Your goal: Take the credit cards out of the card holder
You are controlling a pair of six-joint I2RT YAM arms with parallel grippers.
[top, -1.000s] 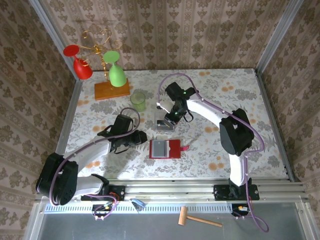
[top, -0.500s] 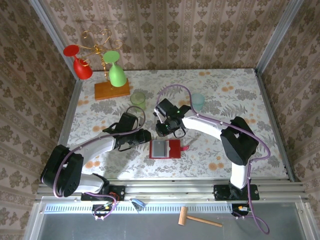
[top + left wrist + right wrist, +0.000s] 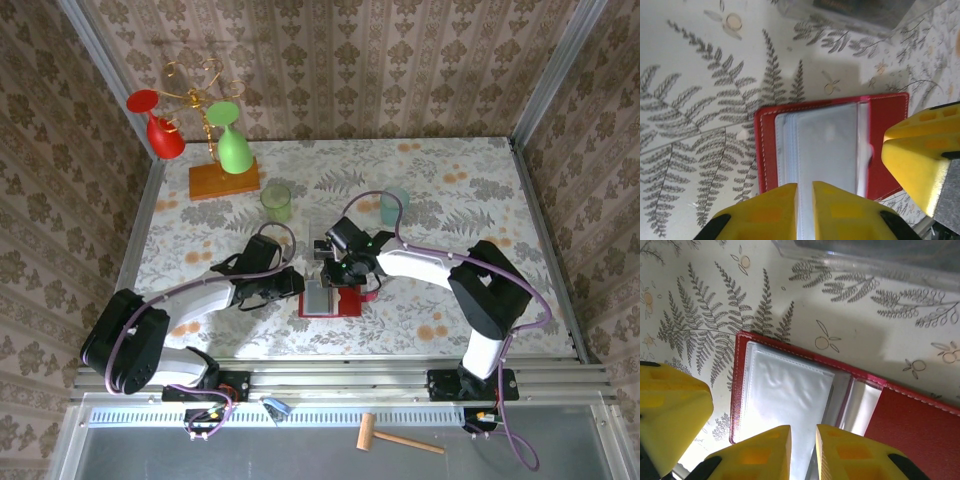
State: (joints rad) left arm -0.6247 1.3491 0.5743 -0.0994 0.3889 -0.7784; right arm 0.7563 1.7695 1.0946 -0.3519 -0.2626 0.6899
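Both arms have swung in on the open card holder (image 3: 330,298) at lower centre. The left gripper (image 3: 291,285) sits at its left edge and the right gripper (image 3: 336,272) at its top. Each has its fingers almost pressed together (nothing visibly pinched), so pulling looks about to begin.

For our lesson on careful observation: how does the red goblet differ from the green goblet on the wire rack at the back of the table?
Colour: the red goblet is red, the green goblet is green. Place: in the top view the red goblet hangs at the rack's left end, past the edge of the wooden base; the green goblet hangs further right, over that base. Shared: both hang upside down, bowls lowest, from the gold wire rack.
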